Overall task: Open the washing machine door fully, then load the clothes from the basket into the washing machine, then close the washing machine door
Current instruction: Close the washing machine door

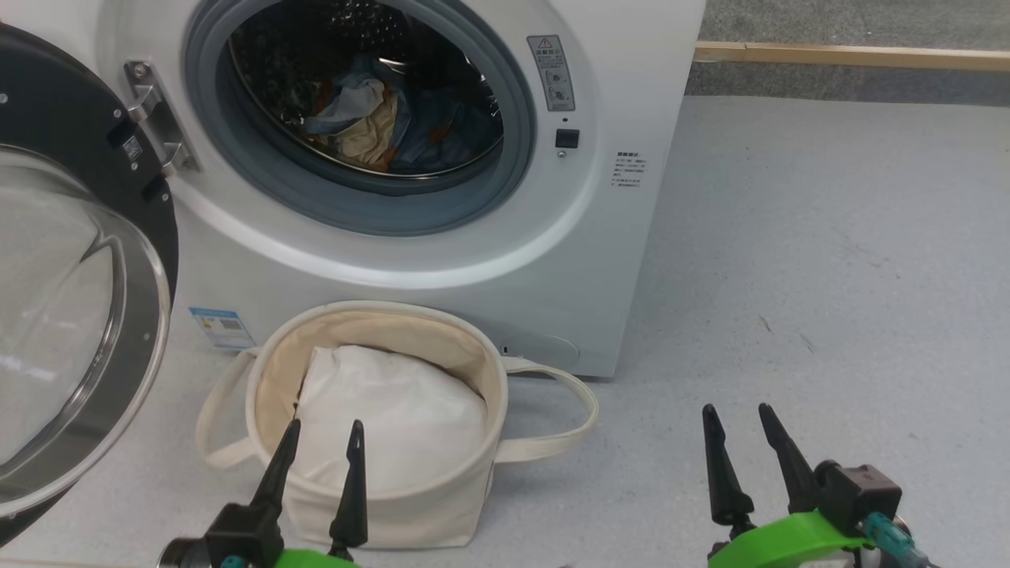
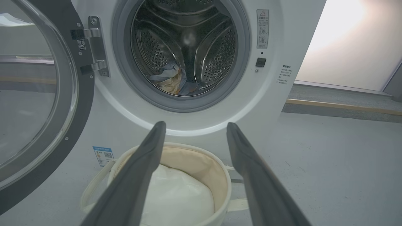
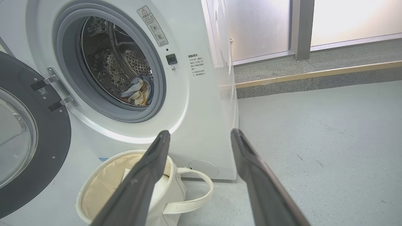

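Grey speckled floor (image 1: 828, 276) runs out to a wooden strip (image 1: 852, 55) along the far edge, and on it stands the washing machine (image 1: 615, 260), facing the robot. From where I stand, the first step looks finished: the washing machine door (image 1: 71, 300) is swung wide on its hinge to the left, its glass bowl bulging toward us and well clear of the opening. The clothes (image 1: 379, 126), blue fabric with orange-brown print and a bit of cream, lie in a heap low in the steel drum (image 2: 188, 40), behind the grey seal. The basket (image 1: 489, 379) sits on the floor just in front of the washer, below the opening, and all I can see in it is a plain white padded bundle (image 1: 394, 418); no blue printed fabric shows there, though I cannot see under the bundle. So I'd judge the loading done, or very nearly. The left gripper (image 1: 326, 426) hangs above the near rim of the basket with its two dark fingers spread apart and nothing between them. The right gripper (image 1: 738, 410) hovers over bare floor to the right of the basket, its fingers likewise apart and empty. What is left, as I read it, is the last step: swinging the door across and pressing it shut.
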`<state>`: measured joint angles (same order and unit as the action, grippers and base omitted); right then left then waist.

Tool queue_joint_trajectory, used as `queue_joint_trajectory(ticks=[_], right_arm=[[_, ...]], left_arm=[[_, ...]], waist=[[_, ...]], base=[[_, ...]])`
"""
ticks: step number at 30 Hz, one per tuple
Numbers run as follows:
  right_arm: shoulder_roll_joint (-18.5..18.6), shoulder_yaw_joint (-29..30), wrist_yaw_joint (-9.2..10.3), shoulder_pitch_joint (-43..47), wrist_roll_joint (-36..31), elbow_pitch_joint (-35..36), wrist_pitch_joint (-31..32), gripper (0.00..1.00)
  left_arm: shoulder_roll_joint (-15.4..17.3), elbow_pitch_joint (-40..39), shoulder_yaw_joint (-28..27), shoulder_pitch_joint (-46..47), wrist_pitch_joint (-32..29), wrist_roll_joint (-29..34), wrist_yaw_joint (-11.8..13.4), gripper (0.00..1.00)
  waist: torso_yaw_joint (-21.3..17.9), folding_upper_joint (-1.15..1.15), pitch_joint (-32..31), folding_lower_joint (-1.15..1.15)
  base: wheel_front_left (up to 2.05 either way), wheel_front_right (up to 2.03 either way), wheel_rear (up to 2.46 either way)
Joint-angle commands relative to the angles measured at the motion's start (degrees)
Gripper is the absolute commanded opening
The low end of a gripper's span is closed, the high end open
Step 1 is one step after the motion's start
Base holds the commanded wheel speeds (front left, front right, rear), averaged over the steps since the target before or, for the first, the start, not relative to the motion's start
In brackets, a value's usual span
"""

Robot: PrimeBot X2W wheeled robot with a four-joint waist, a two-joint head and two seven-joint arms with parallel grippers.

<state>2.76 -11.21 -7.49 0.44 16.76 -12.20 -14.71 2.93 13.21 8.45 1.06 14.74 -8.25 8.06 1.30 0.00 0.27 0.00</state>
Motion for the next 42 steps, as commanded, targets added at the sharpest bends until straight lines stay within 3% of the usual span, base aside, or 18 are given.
queue_joint_trajectory(ticks=[1,16,26,42], right_arm=[[0.1,-1.2,0.00,-1.7,0.1,1.6,-0.3,1.00],[0.1,-1.1,0.00,-1.7,0.0,1.3,-0.3,1.00],[0.1,-1.3,0.00,-1.6,0.0,1.1,-0.3,1.00],[0.1,-1.4,0.00,-1.3,-0.3,1.4,-0.3,1.00]], left_arm=[[0.0,-1.8,-1.8,1.7,0.3,-0.3,0.2,1.00],[0.0,-2.3,-3.5,1.5,0.3,-3.7,0.1,1.00],[0.0,-2.4,-4.3,1.5,0.3,-4.4,0.3,1.00],[0.0,-2.1,-2.7,1.5,0.3,-2.0,3.0,1.00]], waist=[[0.0,0.00,-0.1,0.00],[0.1,0.00,-0.2,0.00],[-0.1,0.00,0.0,0.00],[1.5,0.00,0.8,0.00]], base=[[0.00,0.00,0.00],[-0.24,0.32,-0.08],[-1.75,1.68,0.06],[-1.38,1.31,0.07]])
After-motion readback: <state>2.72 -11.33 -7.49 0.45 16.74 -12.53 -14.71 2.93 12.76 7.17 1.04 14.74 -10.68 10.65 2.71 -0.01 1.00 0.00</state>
